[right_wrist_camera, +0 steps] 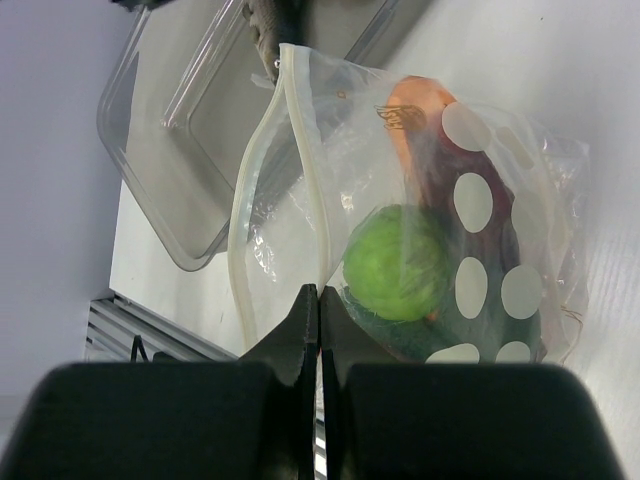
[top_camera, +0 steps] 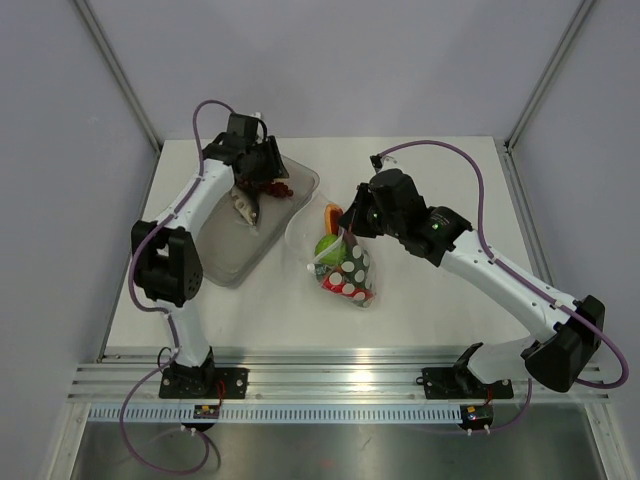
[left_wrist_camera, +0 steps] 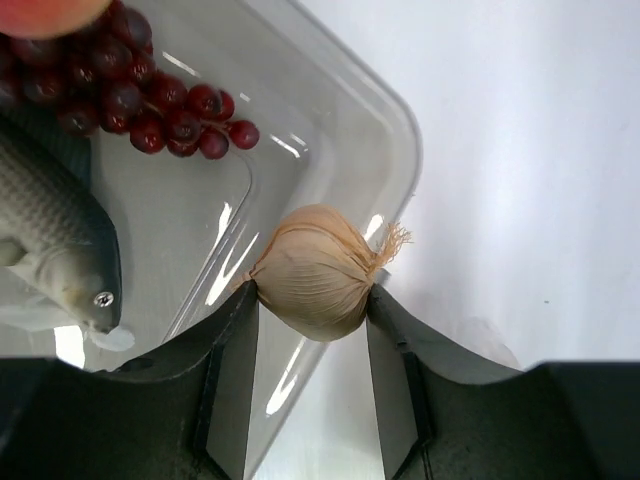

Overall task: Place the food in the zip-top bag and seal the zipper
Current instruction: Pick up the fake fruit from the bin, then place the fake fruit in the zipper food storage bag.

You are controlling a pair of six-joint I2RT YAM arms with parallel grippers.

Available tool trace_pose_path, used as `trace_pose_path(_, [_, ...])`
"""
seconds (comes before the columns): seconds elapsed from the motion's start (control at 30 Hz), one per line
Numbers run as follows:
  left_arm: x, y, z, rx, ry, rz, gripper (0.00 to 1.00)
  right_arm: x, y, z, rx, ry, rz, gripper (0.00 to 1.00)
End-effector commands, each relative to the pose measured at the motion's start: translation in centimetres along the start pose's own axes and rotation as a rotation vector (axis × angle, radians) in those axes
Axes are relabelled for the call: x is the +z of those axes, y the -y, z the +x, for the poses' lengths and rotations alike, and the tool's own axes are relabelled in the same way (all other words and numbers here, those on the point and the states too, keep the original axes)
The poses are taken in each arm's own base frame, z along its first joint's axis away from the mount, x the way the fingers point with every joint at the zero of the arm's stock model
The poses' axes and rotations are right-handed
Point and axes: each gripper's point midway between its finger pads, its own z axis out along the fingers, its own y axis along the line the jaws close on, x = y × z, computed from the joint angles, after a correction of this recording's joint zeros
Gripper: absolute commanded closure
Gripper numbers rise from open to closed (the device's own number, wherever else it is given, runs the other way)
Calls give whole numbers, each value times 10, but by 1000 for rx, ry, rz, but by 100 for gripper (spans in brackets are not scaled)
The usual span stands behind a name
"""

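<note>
The clear spotted zip-top bag (top_camera: 352, 268) lies mid-table, its mouth open toward the tray. My right gripper (right_wrist_camera: 319, 300) is shut on the bag's mouth edge, at the zipper strip (right_wrist_camera: 305, 160). Inside the bag (right_wrist_camera: 480, 250) are a light-green lime (right_wrist_camera: 397, 263), a dark-green cucumber (right_wrist_camera: 400, 335) and an orange-red wedge (right_wrist_camera: 415, 105). My left gripper (left_wrist_camera: 312, 300) is shut on a light-brown onion, held over the tray's rim (left_wrist_camera: 400, 130). Dark-red grapes (left_wrist_camera: 150, 105) and a peach (left_wrist_camera: 50, 12) lie in the tray.
The clear grey tray (top_camera: 232, 262) stands at the back left, left of the bag. A grey toy fish (left_wrist_camera: 55, 240) lies in it beside the grapes. Metal rails run along the table's near edge.
</note>
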Motion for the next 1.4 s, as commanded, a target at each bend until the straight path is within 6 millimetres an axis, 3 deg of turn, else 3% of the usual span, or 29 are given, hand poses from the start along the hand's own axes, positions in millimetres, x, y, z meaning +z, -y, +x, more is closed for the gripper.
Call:
trace_pose_path(0.0, [-56, 18, -23, 83, 96, 43, 64, -8, -13, -15, 14, 51, -54, 100])
trace_pose_path(0.23, [-129, 47, -5, 166, 112, 144, 64, 0, -17, -16, 19, 48, -68, 100])
trace_pose_path(0.43, [-170, 72, 31, 227, 66, 262, 64, 3, -25, -17, 17, 41, -96, 100])
trace_pose_path(0.7, [-186, 94, 84, 286, -22, 391, 65, 3, -25, -17, 17, 43, -97, 100])
trace_pose_path(0.9, [-172, 99, 113, 283, -97, 455, 65, 4, -25, -17, 17, 42, -98, 100])
trace_pose_path(1.07, [-156, 124, 113, 258, -100, 526, 64, 4, -26, -16, 29, 41, -105, 100])
trace_pose_path(1.13, [-142, 129, 117, 252, -132, 518, 53, 3, -26, -16, 31, 41, -105, 100])
trace_pose_path(1.23, [-128, 129, 128, 275, -196, 495, 20, -2, -25, -18, 29, 53, -101, 100])
trace_pose_path(1.37, [-139, 128, 122, 320, -164, 463, 6, -6, -21, -17, 29, 57, -92, 100])
